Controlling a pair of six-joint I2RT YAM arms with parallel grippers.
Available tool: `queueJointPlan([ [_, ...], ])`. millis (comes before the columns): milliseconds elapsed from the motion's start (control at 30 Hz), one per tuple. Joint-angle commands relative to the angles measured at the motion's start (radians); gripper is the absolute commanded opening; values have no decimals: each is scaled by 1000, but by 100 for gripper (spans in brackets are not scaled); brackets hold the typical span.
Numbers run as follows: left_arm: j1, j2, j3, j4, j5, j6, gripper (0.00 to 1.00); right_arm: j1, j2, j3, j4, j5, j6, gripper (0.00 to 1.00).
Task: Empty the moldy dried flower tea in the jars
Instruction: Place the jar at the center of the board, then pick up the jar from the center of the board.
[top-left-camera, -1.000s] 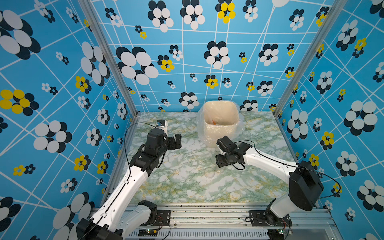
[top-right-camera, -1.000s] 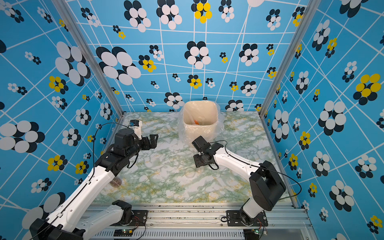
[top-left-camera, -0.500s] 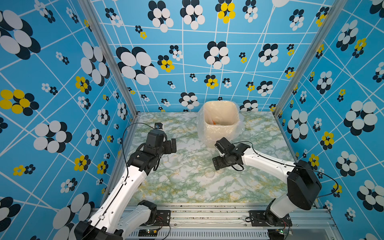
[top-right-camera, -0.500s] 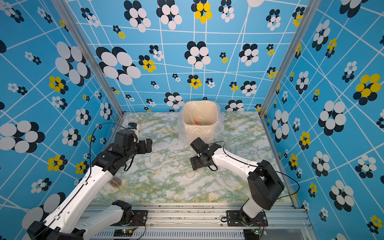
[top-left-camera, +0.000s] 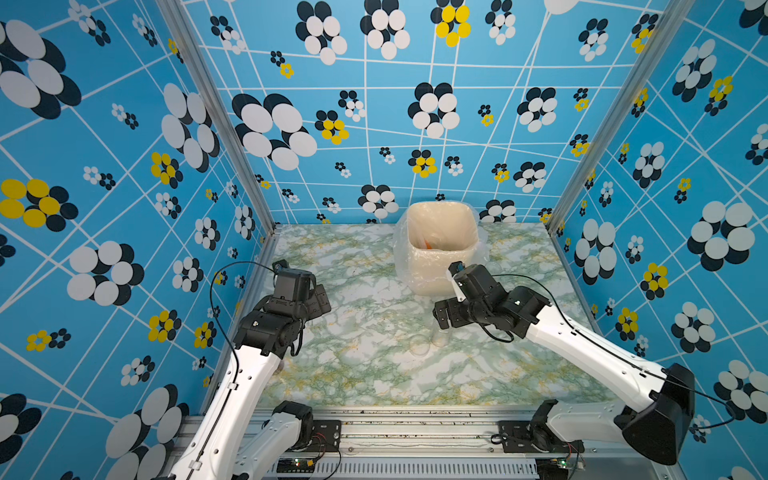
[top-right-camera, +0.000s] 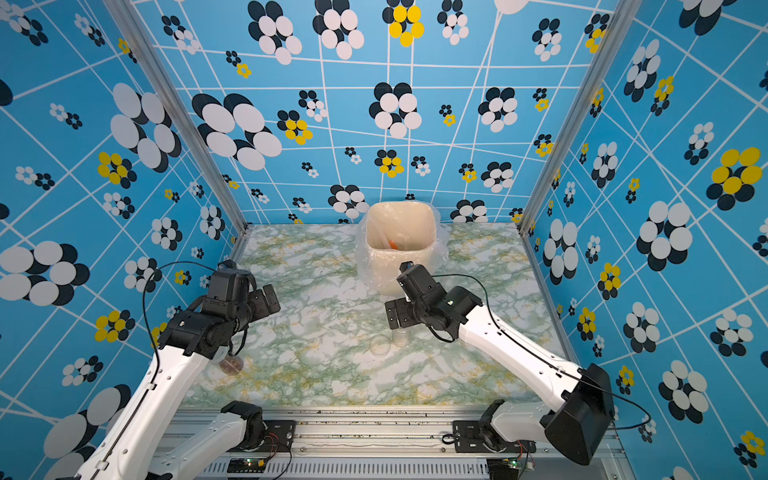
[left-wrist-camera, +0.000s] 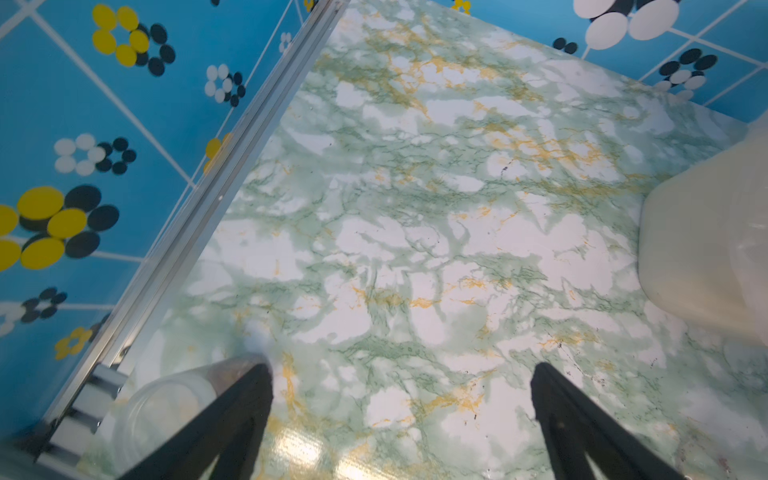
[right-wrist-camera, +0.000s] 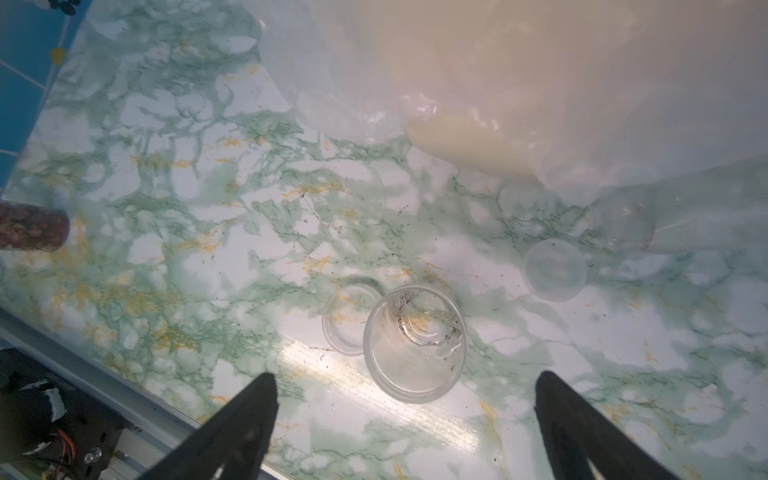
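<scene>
An empty clear jar (right-wrist-camera: 415, 343) with a few tea crumbs stands upright on the marble table, its lid (right-wrist-camera: 351, 316) lying beside it. My right gripper (right-wrist-camera: 405, 377) hangs open just above this jar (top-left-camera: 439, 337), touching nothing. A lidded jar (right-wrist-camera: 33, 226) holding the reddish-brown dried flower tea lies near the table's left edge. In a top view it (top-right-camera: 230, 363) shows under my left forearm. My left gripper (left-wrist-camera: 401, 369) is open and empty over bare table, with that jar (left-wrist-camera: 174, 399) just outside one finger. Both grippers show in both top views (top-left-camera: 320, 299) (top-right-camera: 395, 316).
The beige plastic-lined bin (top-left-camera: 440, 266) stands at the back, just behind my right gripper. A second empty jar (right-wrist-camera: 623, 226) rests against its loose plastic, with another lid (right-wrist-camera: 555, 270) flat nearby. Blue patterned walls and a metal rail (left-wrist-camera: 199, 216) close the table's left side.
My right gripper has opened and let go of the empty jar, which now stands on the table. My left gripper has drawn back toward the front left, still open.
</scene>
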Motion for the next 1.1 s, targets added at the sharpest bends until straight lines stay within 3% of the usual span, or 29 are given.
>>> queueJointPlan([
  [0, 6, 12, 61, -234, -144, -274, 100, 4, -45, 20, 24, 31, -28, 99],
  [133, 8, 51, 101, -426, -224, -439, 99, 5, -31, 46, 68, -3, -52, 99],
  [233, 16, 86, 97, -507, -274, -490, 99, 6, 8, 71, 89, -31, -54, 99],
  [467, 185, 100, 4, -446, -210, -448, 99, 5, 82, 143, 92, -83, -52, 99],
  [667, 367, 66, -84, -366, -81, -393, 99, 4, 76, 131, 102, -79, -47, 99],
  [1067, 447, 130, -134, -245, -63, -331, 100, 5, 80, 111, 109, -79, -58, 99],
])
